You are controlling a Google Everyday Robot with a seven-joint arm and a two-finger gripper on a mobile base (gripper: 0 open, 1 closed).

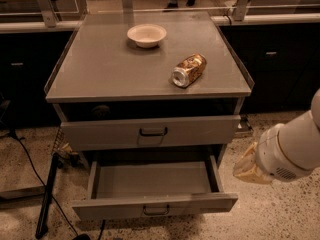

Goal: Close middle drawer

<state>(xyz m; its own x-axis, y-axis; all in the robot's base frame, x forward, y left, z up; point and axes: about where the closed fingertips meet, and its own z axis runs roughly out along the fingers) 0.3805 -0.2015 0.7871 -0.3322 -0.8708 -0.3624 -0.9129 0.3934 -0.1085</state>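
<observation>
The middle drawer (pixel 150 181) of the grey metal cabinet (pixel 105 69) is pulled far out. It is a long shallow tray with nothing in it, and its flat front (pixel 115 208) carries a small dark handle (pixel 156 210). The upper drawer (pixel 100 133) above it stands a little out from the cabinet. My gripper (pixel 246 168) is at the end of the white arm (pixel 295 146), low on the right, just beside the right front corner of the open drawer and apart from it. The lowest drawer is hidden under the open one.
A white bowl (pixel 146 35) and a tipped can (pixel 188 70) lie on the cabinet top. Dark counters (pixel 280 54) stand behind. A black stand leg (pixel 46 199) and cables (pixel 25 154) are on the speckled floor at the left.
</observation>
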